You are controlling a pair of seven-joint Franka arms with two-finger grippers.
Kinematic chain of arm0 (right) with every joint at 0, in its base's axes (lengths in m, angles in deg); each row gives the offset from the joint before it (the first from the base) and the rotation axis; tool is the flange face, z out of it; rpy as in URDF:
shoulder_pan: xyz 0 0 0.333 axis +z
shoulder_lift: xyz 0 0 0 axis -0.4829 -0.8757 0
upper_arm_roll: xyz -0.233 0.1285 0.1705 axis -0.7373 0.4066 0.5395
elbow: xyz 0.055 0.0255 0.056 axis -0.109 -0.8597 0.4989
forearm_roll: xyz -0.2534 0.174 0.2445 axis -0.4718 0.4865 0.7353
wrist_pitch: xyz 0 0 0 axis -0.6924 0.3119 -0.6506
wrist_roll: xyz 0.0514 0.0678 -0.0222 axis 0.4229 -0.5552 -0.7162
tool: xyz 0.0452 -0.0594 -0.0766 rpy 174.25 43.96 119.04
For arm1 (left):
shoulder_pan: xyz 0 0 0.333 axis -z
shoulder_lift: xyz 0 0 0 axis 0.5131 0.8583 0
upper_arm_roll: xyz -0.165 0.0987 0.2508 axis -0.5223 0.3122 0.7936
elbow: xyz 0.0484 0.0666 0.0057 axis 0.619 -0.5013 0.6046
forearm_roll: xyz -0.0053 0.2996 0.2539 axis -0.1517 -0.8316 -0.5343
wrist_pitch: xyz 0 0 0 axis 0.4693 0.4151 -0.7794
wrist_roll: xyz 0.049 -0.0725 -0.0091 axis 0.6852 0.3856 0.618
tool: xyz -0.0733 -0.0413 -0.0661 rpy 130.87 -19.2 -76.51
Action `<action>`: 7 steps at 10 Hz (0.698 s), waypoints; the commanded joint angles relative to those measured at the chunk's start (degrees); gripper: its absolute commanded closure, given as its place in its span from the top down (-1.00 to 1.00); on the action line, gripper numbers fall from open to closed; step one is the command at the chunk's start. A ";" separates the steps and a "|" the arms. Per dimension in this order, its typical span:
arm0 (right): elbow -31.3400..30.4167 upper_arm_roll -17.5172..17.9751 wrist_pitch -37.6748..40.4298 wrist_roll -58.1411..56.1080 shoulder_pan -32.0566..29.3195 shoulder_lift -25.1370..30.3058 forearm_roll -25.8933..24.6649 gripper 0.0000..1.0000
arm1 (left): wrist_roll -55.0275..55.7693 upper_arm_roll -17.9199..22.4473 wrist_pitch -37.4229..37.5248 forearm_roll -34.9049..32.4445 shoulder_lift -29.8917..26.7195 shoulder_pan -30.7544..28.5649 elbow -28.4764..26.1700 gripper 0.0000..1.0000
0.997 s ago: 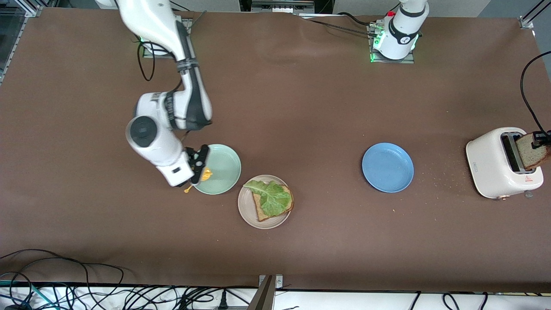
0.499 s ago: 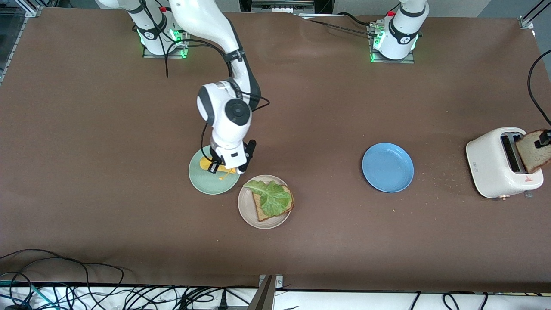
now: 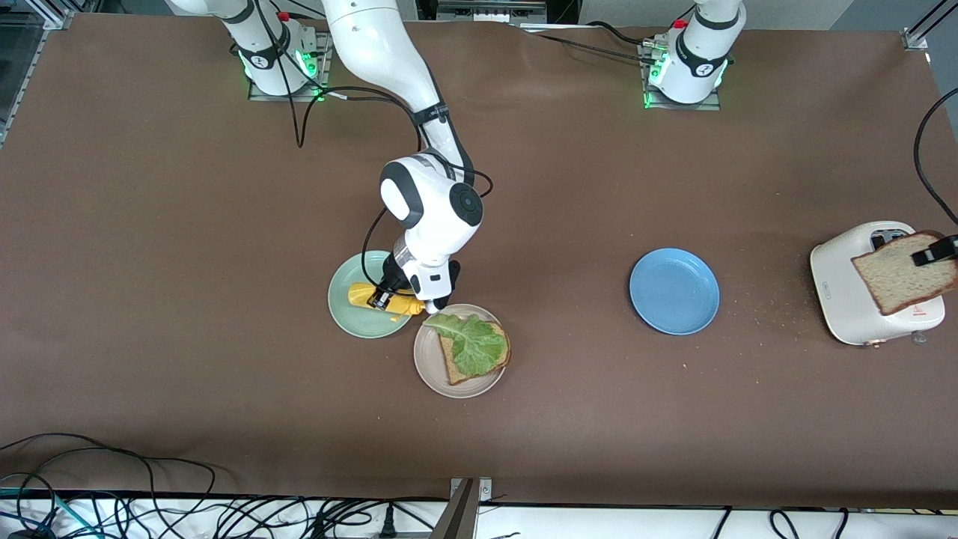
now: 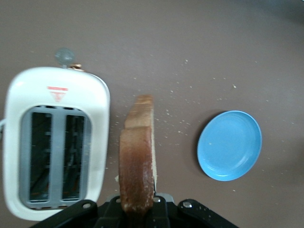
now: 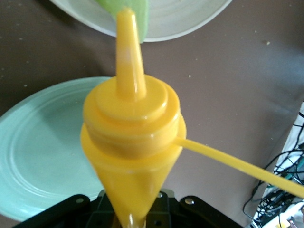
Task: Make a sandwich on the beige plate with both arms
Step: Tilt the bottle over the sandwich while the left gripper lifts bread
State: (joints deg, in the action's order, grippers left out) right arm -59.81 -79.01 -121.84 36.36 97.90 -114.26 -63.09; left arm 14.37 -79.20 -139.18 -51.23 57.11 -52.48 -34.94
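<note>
Three plates, two bread slices, one lettuce leaf (image 3: 471, 346). Right gripper (image 3: 404, 299) clamps a yellow squeeze bottle (image 3: 385, 299) over the mint-green plate (image 3: 359, 318), just beside the beige plate (image 3: 430, 370) holding bread slice (image 3: 458, 367) under lettuce. Left gripper (image 3: 932, 253) grips one toast slice (image 3: 898, 273) over the toaster (image 3: 846, 292), blue plate (image 3: 673, 292) nearby.

Right hand (image 3: 400, 301) gripping yellow bottle (image 3: 378, 298), left hand (image 3: 932, 254) gripping bread slice (image 3: 898, 273)

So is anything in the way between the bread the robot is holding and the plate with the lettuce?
Only the blue plate, lying low. The left gripper holds the bread slice above the toaster; the beige plate lies toward the right arm's end.
</note>
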 commanded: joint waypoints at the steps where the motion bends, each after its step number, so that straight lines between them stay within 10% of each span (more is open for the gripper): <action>1: 2.89 -0.30 1.83 2.58 0.49 -2.59 -3.57 -1.00 | 1.74 -2.91 4.56 1.86 1.90 0.08 2.24 -1.00; 7: 2.98 -6.79 5.61 -10.89 -0.46 4.14 1.99 -1.00 | 2.87 -5.73 10.46 16.35 4.45 0.51 1.80 -1.00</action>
State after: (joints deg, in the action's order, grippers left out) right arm -56.92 -83.48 -118.24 32.82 98.14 -115.09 -64.74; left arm 16.07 -84.35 -131.07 -38.10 60.36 -52.13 -34.85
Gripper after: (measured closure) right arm 0.824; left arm 0.912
